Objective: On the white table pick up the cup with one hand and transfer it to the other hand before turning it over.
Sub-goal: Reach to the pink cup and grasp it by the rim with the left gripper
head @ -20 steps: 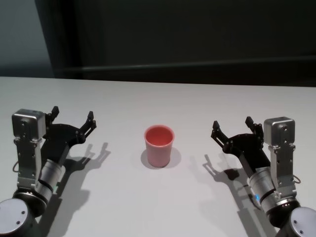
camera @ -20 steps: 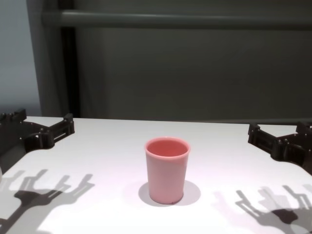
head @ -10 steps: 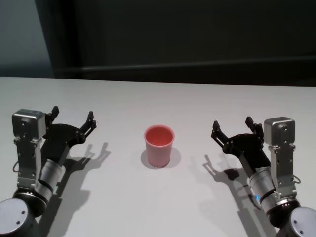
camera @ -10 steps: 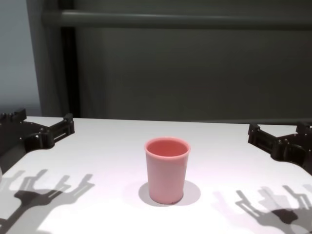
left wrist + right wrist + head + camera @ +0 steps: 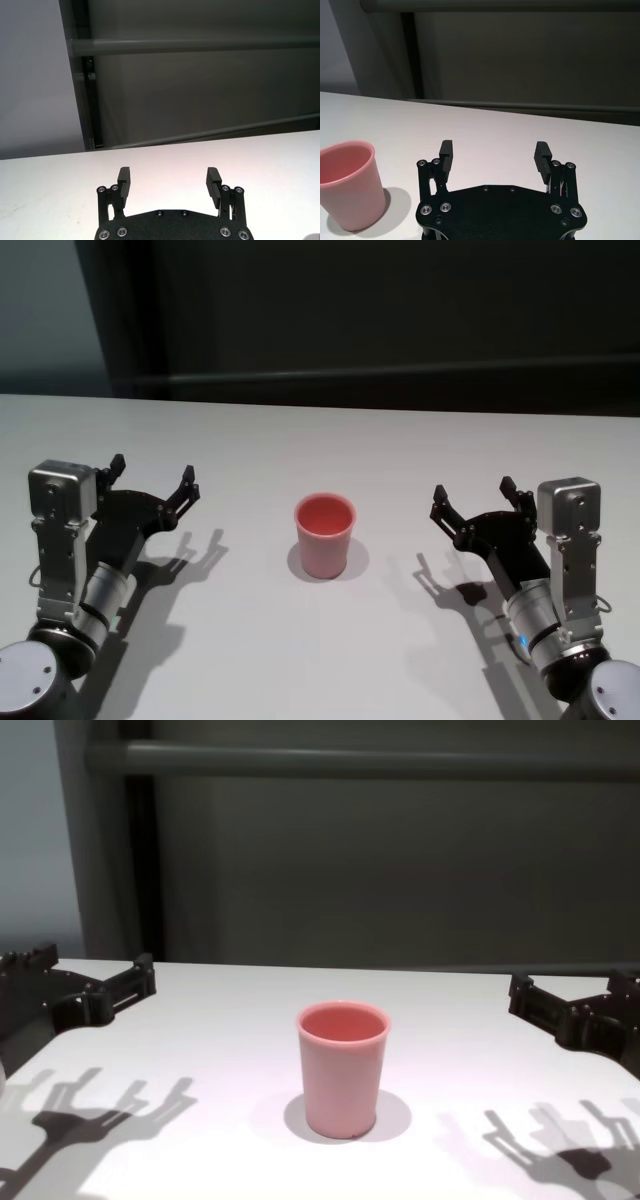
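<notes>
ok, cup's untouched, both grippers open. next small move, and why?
Probably bring the right gripper sideways toward the cup. The cup stands upright, rim up, on the white table, midway between both open grippers; the left gripper sits equally clear, so either could start.

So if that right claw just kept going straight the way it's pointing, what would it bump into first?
Probably nothing: the right gripper, open, points past the pink cup, over bare white table toward the dark wall.

Pink cup, white table, blk fingers.
</notes>
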